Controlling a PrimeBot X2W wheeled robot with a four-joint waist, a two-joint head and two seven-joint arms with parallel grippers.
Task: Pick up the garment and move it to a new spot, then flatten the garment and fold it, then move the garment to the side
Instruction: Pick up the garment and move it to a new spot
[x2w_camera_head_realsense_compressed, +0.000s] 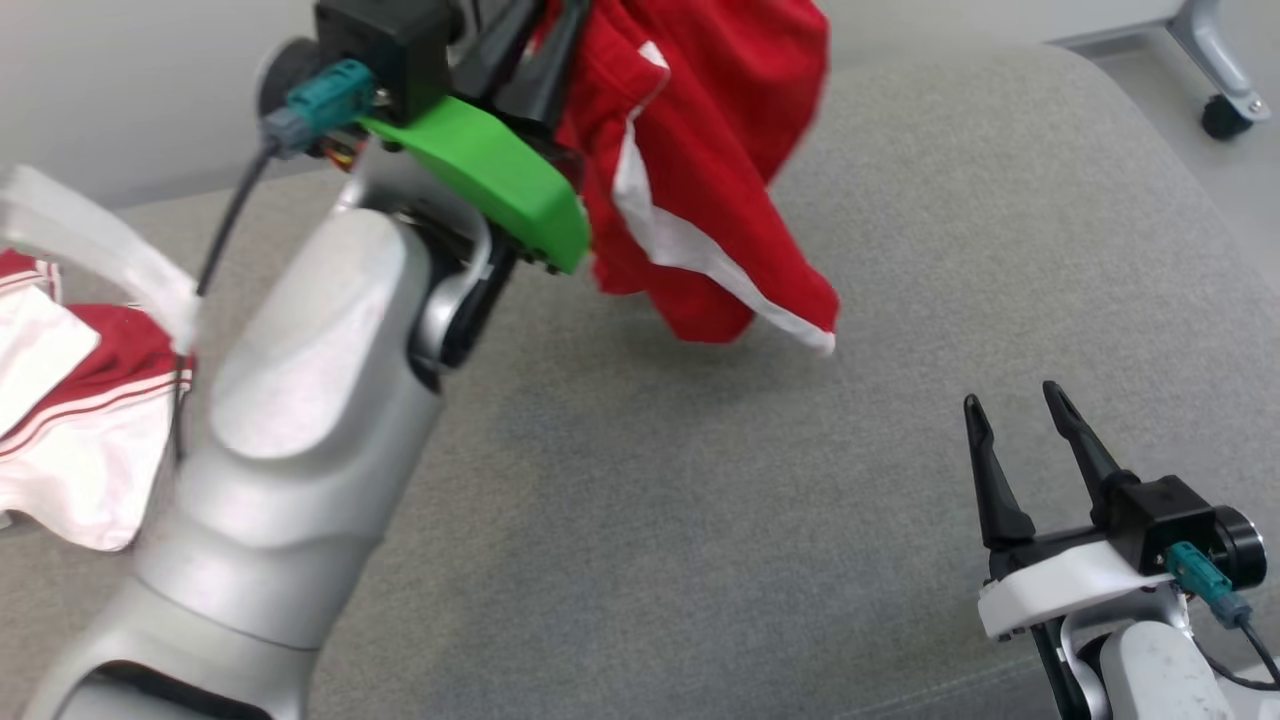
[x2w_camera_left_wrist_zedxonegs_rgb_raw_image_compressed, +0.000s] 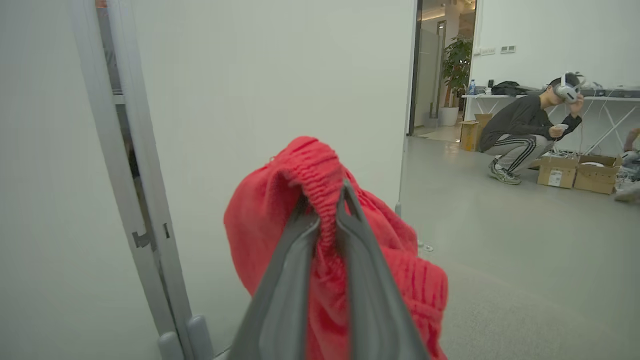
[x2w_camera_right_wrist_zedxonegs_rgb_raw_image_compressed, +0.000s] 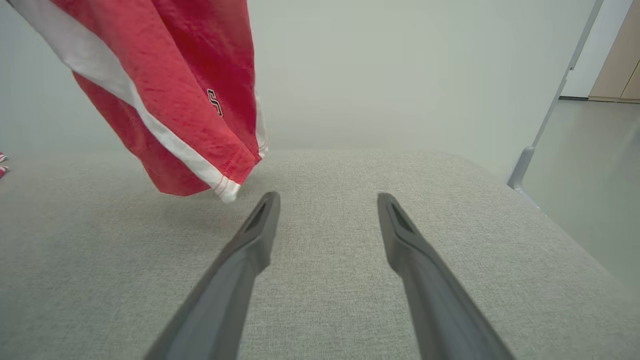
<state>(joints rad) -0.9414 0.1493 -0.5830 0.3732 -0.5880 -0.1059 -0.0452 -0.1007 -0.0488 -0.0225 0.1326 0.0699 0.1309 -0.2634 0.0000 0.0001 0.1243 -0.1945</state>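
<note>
The left end effector (x2w_camera_left_wrist_zedxonegs_rgb_raw_image_compressed: 324, 210) clenches the red shorts (x2w_camera_head_realsense_compressed: 700, 150) by the waistband, as its wrist view shows, and they hang lengthwise over the grey bench (x2w_camera_head_realsense_compressed: 900, 500), ahead and left of the released right end effector (x2w_camera_head_realsense_compressed: 1010, 397), whose view shows the hem just clear.
</note>
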